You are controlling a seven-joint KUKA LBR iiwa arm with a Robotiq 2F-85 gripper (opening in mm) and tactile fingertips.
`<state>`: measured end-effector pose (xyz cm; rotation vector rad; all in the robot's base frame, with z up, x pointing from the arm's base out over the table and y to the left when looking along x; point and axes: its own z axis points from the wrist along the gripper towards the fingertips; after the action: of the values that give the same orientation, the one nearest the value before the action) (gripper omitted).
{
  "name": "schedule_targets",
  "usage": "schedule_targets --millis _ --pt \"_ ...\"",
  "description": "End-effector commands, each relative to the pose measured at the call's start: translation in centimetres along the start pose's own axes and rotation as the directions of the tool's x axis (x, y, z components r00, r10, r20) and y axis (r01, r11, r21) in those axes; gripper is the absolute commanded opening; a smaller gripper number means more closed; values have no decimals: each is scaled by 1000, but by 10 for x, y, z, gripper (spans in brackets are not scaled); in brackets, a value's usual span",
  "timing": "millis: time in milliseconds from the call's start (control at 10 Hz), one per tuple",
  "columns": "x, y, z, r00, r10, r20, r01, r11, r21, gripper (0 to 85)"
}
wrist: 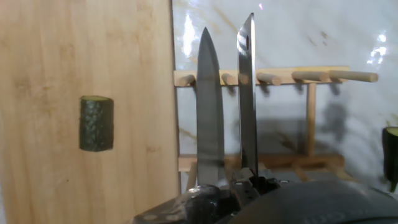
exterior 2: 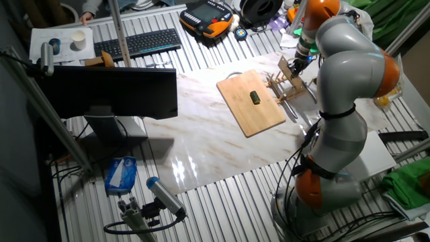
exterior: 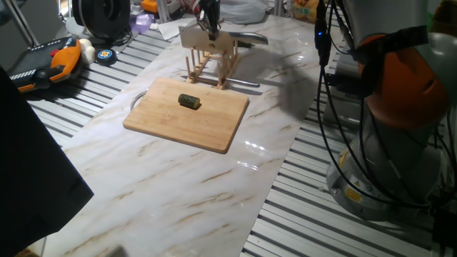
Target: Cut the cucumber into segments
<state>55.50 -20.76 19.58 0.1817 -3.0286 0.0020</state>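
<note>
The cucumber [exterior: 189, 101] [exterior 2: 255, 97] [wrist: 96, 123] is a short dark green stub lying whole near the middle of the wooden board [exterior: 164, 118] [exterior 2: 245, 117] [wrist: 43, 74]. One other segment is in view. My gripper [exterior: 209, 27] [exterior 2: 299, 62] hangs over the wooden knife rack [exterior: 211, 63] [exterior 2: 290, 84] [wrist: 311, 77] just behind the board. The hand view looks along two knife blades [wrist: 209, 106] [wrist: 247, 93], one held in my gripper, which is dark and blurred at the bottom. The fingers do not show clearly, so I cannot tell whether they grip the knife by its handle or its blade.
Another dark green piece with a pale end [wrist: 390, 155] shows at the right edge of the hand view. A knife with a dark handle [exterior: 246, 40] lies by the rack. Cables and my arm's base [exterior: 385, 164] stand to the right; a pendant [exterior: 53, 63] lies far left.
</note>
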Motion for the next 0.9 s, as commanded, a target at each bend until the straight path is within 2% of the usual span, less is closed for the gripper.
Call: schedule_targets --millis 0,100,300,800 --pt "1 3 -3 1000 2 -3 -2 1000 0 7" --pt "1 7 -7 1000 4 -2 -4 1000 -6 7" --pt "-1 27 -22 1000 23 -9 -23 1000 -4 7" --pt "-9 87 -38 997 66 -29 -66 998 0 7"
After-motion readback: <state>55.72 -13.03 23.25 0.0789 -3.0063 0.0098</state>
